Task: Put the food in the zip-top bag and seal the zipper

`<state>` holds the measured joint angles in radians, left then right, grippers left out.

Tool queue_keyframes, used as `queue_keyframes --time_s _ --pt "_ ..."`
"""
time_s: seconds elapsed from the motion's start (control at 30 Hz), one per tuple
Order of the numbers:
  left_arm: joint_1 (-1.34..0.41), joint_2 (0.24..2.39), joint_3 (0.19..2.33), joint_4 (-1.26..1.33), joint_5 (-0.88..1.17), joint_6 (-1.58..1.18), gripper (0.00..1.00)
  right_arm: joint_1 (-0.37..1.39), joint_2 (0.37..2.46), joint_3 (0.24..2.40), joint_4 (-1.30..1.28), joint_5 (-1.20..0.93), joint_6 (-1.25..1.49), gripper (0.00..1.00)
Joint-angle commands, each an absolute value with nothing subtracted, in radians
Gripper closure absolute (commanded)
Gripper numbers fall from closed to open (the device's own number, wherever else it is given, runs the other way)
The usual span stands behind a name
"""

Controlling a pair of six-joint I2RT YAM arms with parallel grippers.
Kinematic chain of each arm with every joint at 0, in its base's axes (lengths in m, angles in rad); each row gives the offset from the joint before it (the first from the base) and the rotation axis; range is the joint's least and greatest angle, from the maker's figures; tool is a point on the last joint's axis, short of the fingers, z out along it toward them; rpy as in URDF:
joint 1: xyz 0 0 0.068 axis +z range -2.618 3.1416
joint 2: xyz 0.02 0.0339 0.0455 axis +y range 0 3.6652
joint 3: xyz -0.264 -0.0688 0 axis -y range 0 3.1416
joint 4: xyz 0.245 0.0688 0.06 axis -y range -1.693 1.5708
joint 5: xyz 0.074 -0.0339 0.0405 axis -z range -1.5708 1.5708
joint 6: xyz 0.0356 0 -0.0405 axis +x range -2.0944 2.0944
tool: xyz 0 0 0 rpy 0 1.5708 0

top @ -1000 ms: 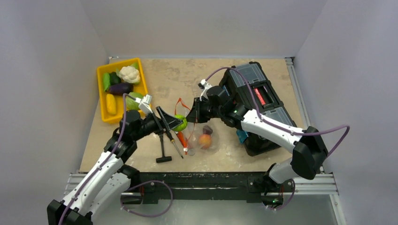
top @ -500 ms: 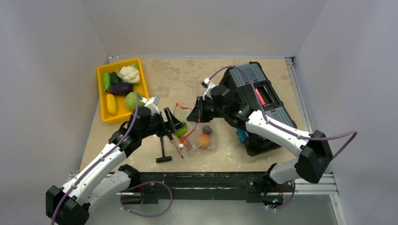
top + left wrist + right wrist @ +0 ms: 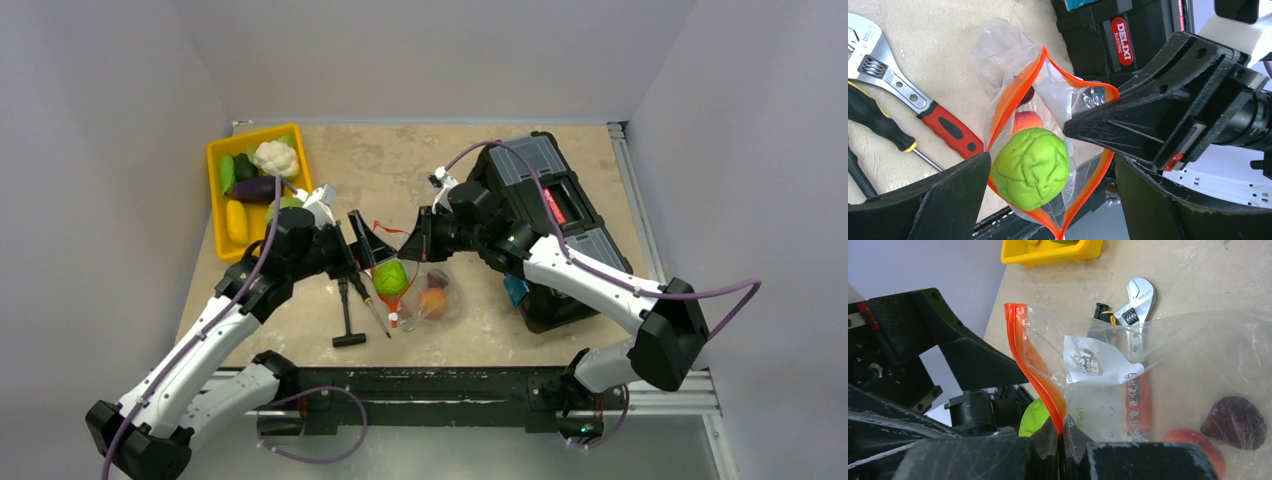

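The clear zip-top bag [image 3: 437,296] lies mid-table with its mouth held up and wide. My right gripper [image 3: 1064,440] is shut on the orange zipper [image 3: 1035,365] at the rim. My left gripper [image 3: 1050,175] is open, its fingers [image 3: 933,200] standing apart from a lime-green wrinkled ball [image 3: 1031,167]. That ball [image 3: 390,277] sits in the bag's mouth against the zipper [image 3: 1013,95]. An orange ball [image 3: 1193,445] and a dark purple piece [image 3: 1235,422] lie inside the bag. More food stays in the yellow tray [image 3: 215,200].
A black toolbox [image 3: 550,200] stands right of the bag, under my right arm. A red-handled wrench [image 3: 898,85], a yellow-and-black screwdriver [image 3: 878,125] and a black T-handle tool [image 3: 347,320] lie left of the bag. The tray also holds a white cauliflower [image 3: 275,157].
My left gripper has opened and let go of the green ball, which dropped into the bag's mouth. The left arm turned a little. The right gripper kept its hold.
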<state>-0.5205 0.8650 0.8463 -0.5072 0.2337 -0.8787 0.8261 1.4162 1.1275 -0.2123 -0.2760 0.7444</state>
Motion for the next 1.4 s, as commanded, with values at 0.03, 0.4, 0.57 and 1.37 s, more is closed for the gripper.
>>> queue_keyframes --time_s 0.03,0.4,0.57,1.37 --pt "-0.527 0.810 0.907 -0.607 0.190 -0.870 0.09 0.830 1.374 1.165 -0.173 -0.287 0.752 1.00" --pt "-0.527 0.668 0.714 -0.640 0.098 -0.867 0.53 0.828 1.387 1.193 -0.157 -0.319 0.771 1.00" --pt "-0.527 0.686 0.668 -0.595 0.079 -0.868 0.64 0.829 1.387 1.193 -0.158 -0.321 0.771 1.00" --pt "-0.526 0.837 0.776 -0.517 0.299 -0.851 0.90 0.828 1.394 1.233 -0.303 -0.131 0.661 1.00"
